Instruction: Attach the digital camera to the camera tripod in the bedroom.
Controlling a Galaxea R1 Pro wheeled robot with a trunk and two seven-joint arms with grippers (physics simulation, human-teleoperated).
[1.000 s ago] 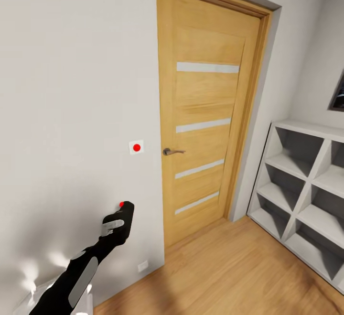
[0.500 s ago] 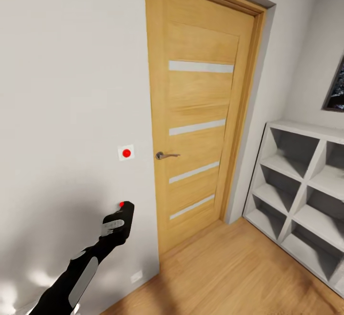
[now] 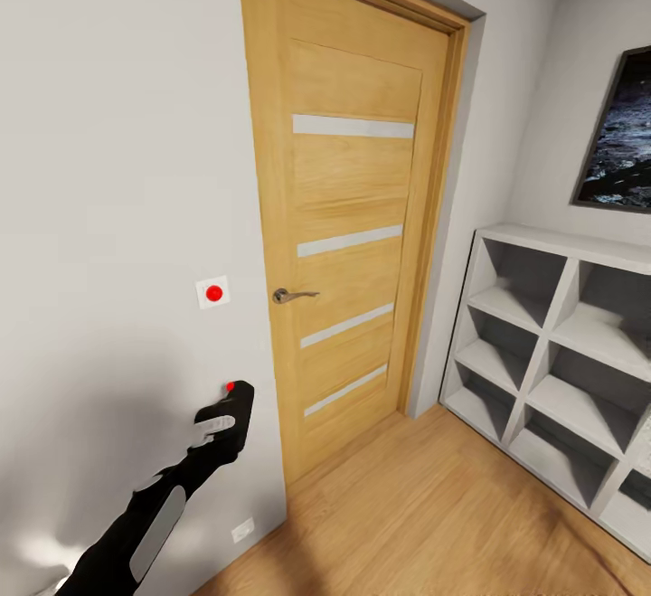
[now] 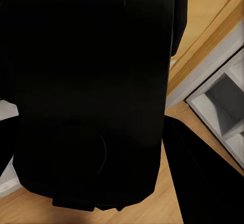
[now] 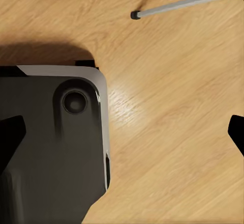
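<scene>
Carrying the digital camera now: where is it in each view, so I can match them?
Head view: digital camera low left, in the left gripper, red button up.
Left wrist view: the big black block close before the lens.
Right wrist view: wood floor and a grey leg.
Shared landmark: the wood floor.

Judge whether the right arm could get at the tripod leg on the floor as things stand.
Probably yes: the right gripper hangs open over bare wood floor, and nothing lies between it and the grey tripod leg.

A closed wooden door (image 3: pixel 348 216) fills the frame's centre, a framed dark picture (image 3: pixel 619 135) hanging at upper right.
</scene>
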